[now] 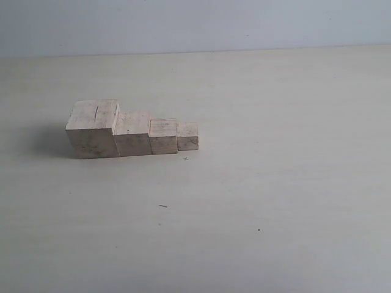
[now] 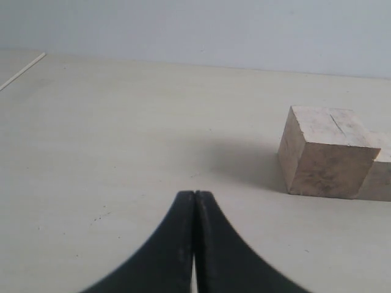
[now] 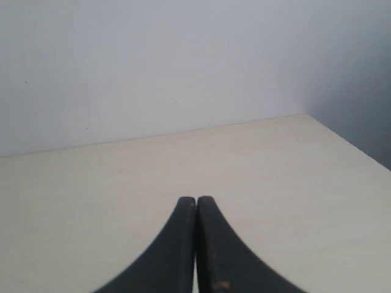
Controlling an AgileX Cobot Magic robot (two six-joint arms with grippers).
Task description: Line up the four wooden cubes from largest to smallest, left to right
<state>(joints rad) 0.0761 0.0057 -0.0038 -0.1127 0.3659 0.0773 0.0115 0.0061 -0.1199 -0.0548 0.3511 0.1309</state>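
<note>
Four pale wooden cubes stand touching in one row on the table in the exterior view. From left to right they are the largest cube (image 1: 93,129), the second cube (image 1: 132,133), the third cube (image 1: 164,136) and the smallest cube (image 1: 188,136). The left wrist view shows the largest cube (image 2: 327,152) with a sliver of the second cube (image 2: 380,174) behind it. My left gripper (image 2: 195,194) is shut and empty, some way short of the largest cube. My right gripper (image 3: 196,199) is shut and empty over bare table, with no cube in its view. Neither gripper shows in the exterior view.
The pale table (image 1: 256,201) runs back to a light wall. In the right wrist view the table's edge (image 3: 348,140) lies off to one side, with a wall corner behind it. A thin white strip (image 2: 21,72) lies at the table's border in the left wrist view.
</note>
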